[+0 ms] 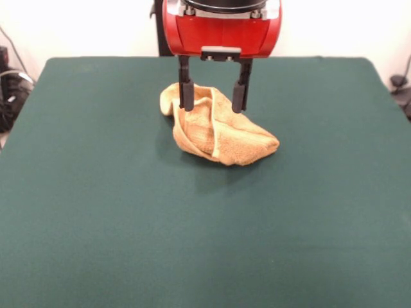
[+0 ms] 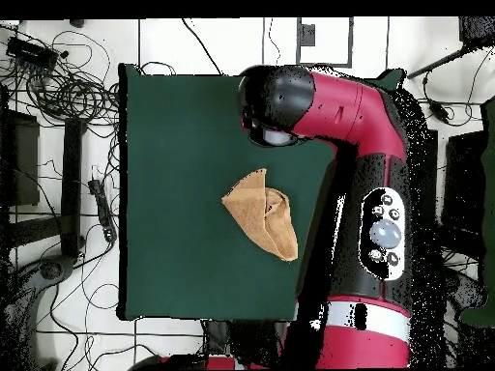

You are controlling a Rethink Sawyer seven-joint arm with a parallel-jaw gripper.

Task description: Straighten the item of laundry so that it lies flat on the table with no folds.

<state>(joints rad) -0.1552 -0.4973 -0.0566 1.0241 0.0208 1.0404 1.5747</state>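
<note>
Overhead first, we note cables tangled on the floor at the left, beside the table with its dark green top. Toward the table's right half lies the towel, golden yellow-orange, bunched into a rough wedge with one flap folded over itself; it is not flat. Right of it the red and black arm crosses the table's edge, its black end over the green cloth just above the towel. We cannot see the gripper from this view, as the arm hides it.

From the front, going left to right: bare green cloth, then the towel a little past the table's middle toward the far side, crumpled, with a paler hem running along a fold on its left part and a thick rolled lump to the right. The gripper hangs over the towel's far left part, its two black fingers standing apart, nothing between them. Their tips seem to be at or just above the cloth; we cannot tell whether they touch. Right of that, more bare table.
</note>
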